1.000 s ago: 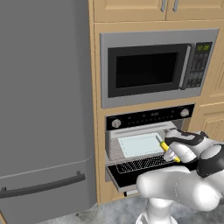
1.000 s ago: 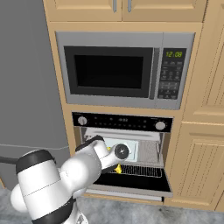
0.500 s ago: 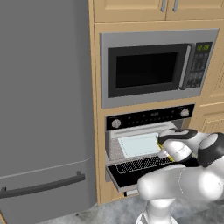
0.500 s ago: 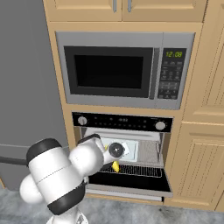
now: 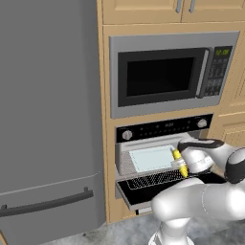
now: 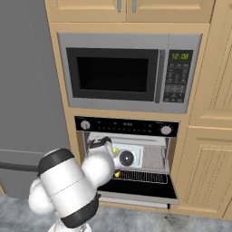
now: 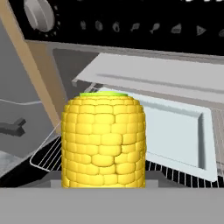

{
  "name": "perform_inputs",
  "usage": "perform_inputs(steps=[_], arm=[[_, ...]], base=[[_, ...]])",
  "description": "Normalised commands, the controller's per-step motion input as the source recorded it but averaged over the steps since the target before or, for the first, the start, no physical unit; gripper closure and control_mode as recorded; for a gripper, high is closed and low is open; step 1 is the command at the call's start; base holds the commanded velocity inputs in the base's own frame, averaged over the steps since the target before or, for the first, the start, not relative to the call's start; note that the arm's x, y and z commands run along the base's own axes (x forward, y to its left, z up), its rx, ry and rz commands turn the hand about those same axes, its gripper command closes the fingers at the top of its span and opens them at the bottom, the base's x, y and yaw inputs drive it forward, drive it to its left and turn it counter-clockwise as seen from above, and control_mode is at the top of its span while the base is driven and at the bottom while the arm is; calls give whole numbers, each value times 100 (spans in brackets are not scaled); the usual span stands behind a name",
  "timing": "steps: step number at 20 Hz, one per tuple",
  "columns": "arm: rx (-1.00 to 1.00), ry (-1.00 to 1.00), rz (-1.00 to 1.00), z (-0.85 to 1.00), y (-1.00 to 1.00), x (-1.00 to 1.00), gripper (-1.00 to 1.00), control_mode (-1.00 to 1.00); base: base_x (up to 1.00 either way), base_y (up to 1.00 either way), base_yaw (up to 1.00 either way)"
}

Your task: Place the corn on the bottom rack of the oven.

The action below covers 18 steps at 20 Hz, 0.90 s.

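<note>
The oven (image 5: 162,130) (image 6: 127,127) stands with its black door (image 6: 140,189) dropped open. My gripper (image 5: 181,165) (image 6: 116,168) is shut on the corn (image 5: 178,161) (image 6: 117,173) (image 7: 103,140), a stubby yellow cob held upright just in front of the cavity. The cob hides my fingertips in the hand view. The bottom rack (image 6: 146,176) (image 7: 46,157), grey wire, is slid partly out over the door, below and just behind the corn. A pale rectangular tray (image 5: 150,158) (image 7: 175,135) lies inside the cavity behind the cob.
A silver-framed microwave (image 5: 167,79) (image 6: 122,72) sits above the oven. A tall grey fridge (image 5: 48,119) fills the left. Wooden cabinet doors (image 6: 204,172) stand to the right. The oven's left knob (image 7: 39,13) is above the corn.
The arm's elbow has swung round while the hand, still holding the corn, shifted slightly left in front of the oven opening.
</note>
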Motion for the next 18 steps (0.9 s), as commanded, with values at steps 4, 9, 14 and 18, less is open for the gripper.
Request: perform_inputs(steps=[4, 9, 14, 18], arm=[[23, 0, -23, -6, 0, 34, 100, -100], [15, 0, -24, -31, 0, 17, 100, -100], [0, 0, -18, -39, 0, 13, 100, -100], [0, 0, -10, -4, 2, 35, 100, -100]], base=[[0, 0, 0], [0, 0, 0], [0, 0, 0], [0, 0, 0]])
